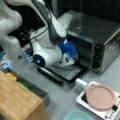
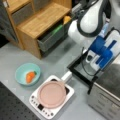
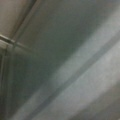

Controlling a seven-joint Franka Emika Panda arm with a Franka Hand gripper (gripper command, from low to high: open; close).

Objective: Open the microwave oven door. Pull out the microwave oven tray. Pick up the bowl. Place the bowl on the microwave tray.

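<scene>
Door is down flat, so my claw sits at the microwave oven mouth; grip state can't tell. Bowl untouched on desk.

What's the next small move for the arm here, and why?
Probably a short move further into the microwave oven. The door already lies folded down, and the gripper sits at the open cavity mouth, above the door. The bowl stands apart on the table, holding an orange item, so the tray step looks unfinished.
</scene>
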